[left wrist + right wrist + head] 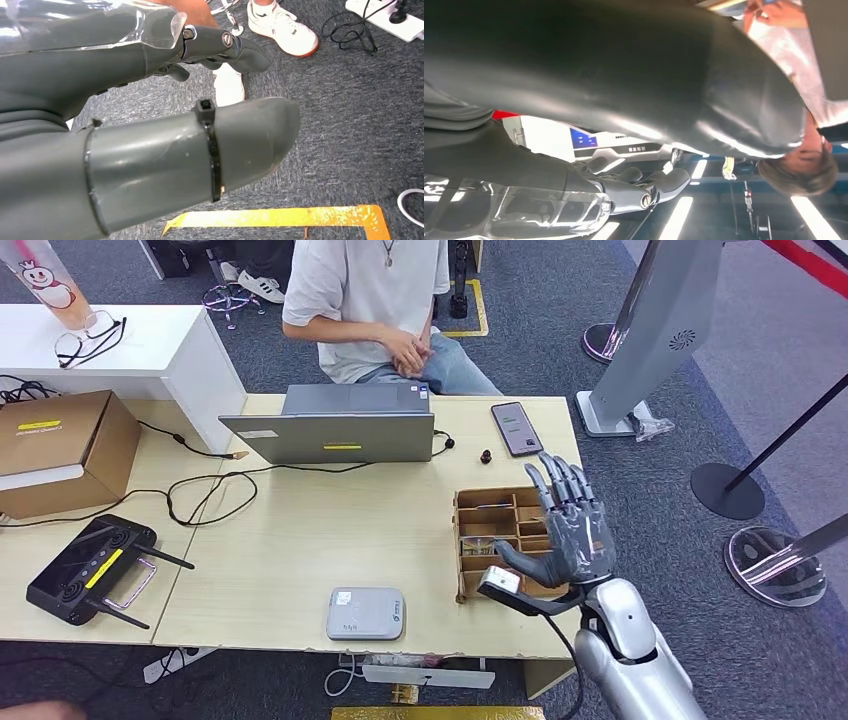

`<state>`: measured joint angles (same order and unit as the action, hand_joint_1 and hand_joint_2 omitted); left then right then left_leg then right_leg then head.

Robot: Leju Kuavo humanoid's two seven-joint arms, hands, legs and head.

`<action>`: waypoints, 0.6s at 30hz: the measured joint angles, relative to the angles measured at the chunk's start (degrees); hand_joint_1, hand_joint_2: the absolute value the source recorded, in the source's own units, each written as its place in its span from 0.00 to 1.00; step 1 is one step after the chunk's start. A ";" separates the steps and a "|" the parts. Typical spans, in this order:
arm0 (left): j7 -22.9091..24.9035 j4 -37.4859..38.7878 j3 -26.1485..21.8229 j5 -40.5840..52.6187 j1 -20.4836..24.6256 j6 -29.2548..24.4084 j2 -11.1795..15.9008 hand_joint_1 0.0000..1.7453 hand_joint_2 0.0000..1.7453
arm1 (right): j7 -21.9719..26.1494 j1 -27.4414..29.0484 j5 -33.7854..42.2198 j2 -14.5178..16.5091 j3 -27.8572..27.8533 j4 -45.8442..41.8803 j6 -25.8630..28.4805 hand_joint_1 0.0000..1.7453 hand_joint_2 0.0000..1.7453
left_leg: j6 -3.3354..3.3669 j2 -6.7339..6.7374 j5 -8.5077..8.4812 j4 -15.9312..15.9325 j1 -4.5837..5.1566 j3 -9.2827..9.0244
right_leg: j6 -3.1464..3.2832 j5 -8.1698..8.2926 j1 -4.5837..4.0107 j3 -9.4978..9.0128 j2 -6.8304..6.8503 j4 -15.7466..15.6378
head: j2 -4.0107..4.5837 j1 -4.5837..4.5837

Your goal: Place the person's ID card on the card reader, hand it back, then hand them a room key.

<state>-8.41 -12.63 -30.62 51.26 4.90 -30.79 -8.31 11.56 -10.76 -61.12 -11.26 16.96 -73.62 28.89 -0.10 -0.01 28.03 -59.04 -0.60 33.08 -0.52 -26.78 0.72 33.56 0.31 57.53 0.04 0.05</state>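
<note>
Right hand: the right hand (pixel 565 530) is raised above the table's right end, palm toward the person, fingers spread and pointing up, thumb stuck out to the side; nothing lies in it.
Left hand: the left hand (pixel 150 120) hangs over dark grey carpet; its fingers are extended beside the thick thumb, with nothing between them.
Card reader: the card reader (pixel 366 613), a flat grey box with rounded corners, lies near the table's front edge, well apart from the right hand; no card rests on it.
Organizer: the wooden organizer (pixel 492 522), split into small compartments, sits on the table directly behind the raised right hand; what the compartments hold is too small to tell.
Person: the person (pixel 372 300) sits at the far side of the table in a light T-shirt, hands together in the lap.
ID card: I cannot tell where it is.
Other items: an open laptop (pixel 335 425), a phone (pixel 517 427), a black controller (pixel 90 570) and a cardboard box (pixel 60 445) lie on the table (pixel 290 540).
</note>
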 joint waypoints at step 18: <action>-0.76 0.00 0.00 0.58 0.05 0.64 -0.04 0.00 0.00 | 0.28 6.48 -1.61 -4.42 -5.72 -0.01 0.40 0.00 0.00 | 0.02 0.01 0.02 0.00 0.00 0.00 | 0.00 0.00 0.00 0.00 0.01 -0.01 | 0.00 0.01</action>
<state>-9.18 -12.63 -30.62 51.84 4.95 -30.15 -8.34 11.85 -4.28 -62.73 -15.67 11.24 -73.63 29.29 -0.08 0.00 28.04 -59.04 -0.60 33.08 -0.52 -26.78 0.72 33.56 0.32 57.53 0.04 0.05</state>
